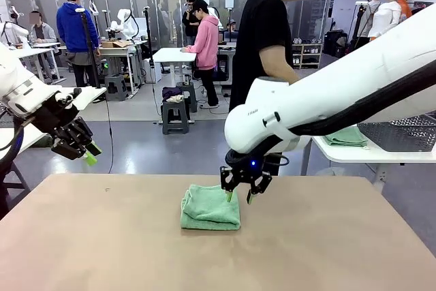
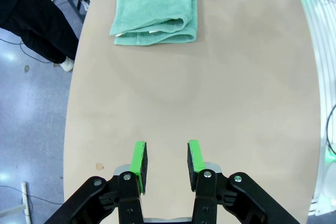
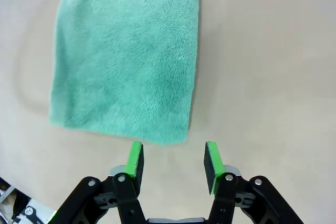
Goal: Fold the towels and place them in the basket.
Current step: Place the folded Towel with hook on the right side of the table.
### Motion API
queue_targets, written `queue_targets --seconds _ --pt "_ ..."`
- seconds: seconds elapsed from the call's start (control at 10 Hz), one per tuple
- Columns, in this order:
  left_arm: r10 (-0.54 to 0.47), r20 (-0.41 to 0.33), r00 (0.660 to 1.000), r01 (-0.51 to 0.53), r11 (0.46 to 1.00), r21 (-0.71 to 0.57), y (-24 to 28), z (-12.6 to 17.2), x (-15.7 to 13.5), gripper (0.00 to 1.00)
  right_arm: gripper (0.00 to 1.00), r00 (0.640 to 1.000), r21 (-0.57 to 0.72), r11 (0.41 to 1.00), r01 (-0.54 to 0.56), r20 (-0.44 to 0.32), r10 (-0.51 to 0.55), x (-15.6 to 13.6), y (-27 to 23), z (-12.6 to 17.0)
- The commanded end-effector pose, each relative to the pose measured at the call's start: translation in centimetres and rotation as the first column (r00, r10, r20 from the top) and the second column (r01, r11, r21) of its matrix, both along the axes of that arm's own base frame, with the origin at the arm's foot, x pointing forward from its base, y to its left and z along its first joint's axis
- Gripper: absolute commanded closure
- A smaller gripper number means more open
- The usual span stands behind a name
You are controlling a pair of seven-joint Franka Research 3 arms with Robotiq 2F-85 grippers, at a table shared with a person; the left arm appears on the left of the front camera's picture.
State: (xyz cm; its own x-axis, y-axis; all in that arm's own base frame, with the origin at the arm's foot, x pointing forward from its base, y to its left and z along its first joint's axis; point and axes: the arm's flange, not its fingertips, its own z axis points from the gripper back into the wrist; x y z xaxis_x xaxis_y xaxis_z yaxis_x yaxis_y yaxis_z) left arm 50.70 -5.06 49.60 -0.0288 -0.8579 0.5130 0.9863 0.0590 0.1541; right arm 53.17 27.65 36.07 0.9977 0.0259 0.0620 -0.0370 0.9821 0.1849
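Left gripper (image 1: 87,155): held off the table's (image 1: 102,250) left edge, jaws apart and empty, probably parked out of the way.

Mint green towel (image 1: 210,209): lies folded at mid-table, layered edges facing left.

Right gripper (image 1: 240,197): hovers at the towel's right edge, jaws parted with nothing between them. It looks lined up to pinch the fold.

Basket (image 1: 402,134): on the side table at far right, well apart.

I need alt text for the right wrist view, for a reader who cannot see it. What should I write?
A folded mint green towel lies flat on the tan table, just beyond the right gripper, whose two green-padded fingers stand open with nothing between them.
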Motion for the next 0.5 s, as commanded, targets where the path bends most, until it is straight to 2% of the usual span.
queue_targets --seconds 0.0,0.4 --pt "0.001 0.004 1.000 -0.001 1.000 -0.001 0.0 0.2 0.0 0.58 0.41 0.999 0.009 0.999 0.051 0.016 -0.051 1.5 0.2 -1.6" --pt "0.001 0.004 1.000 -0.001 1.000 -0.001 0.0 0.2 0.0 0.58 0.41 0.989 0.050 0.994 0.100 0.106 -0.105 3.2 -0.3 -4.1"
